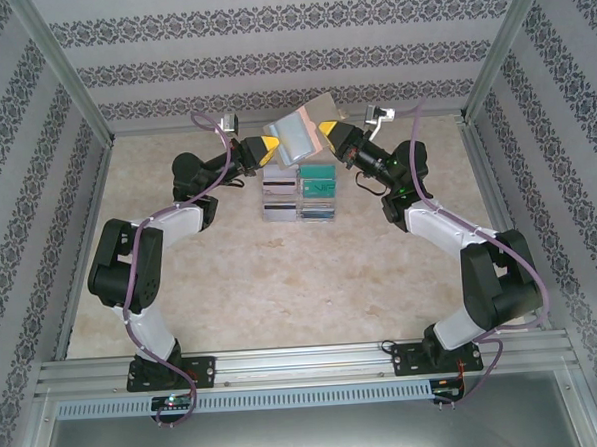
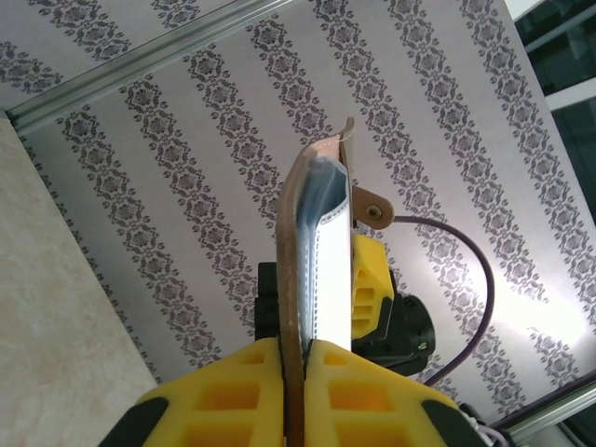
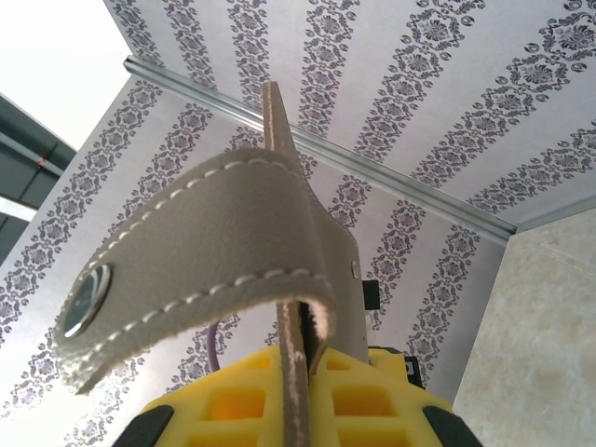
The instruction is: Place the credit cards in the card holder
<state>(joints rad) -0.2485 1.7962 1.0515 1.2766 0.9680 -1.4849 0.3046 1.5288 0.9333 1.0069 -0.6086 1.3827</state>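
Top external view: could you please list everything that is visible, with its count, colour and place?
table: one, beige marbled, across the view.
clear tray: one, transparent, on the table, far middle.
credit cards: several, teal and white-grey, in the clear tray; exact count unclear.
card holder: one, grey, in the air above the clear tray.
left gripper: one, yellow fingers, shut on the card holder.
right gripper: one, yellow fingers, shut on the card holder.

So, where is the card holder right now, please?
In the top view, the card holder is held at far centre between the left hand and right hand, near the tray.
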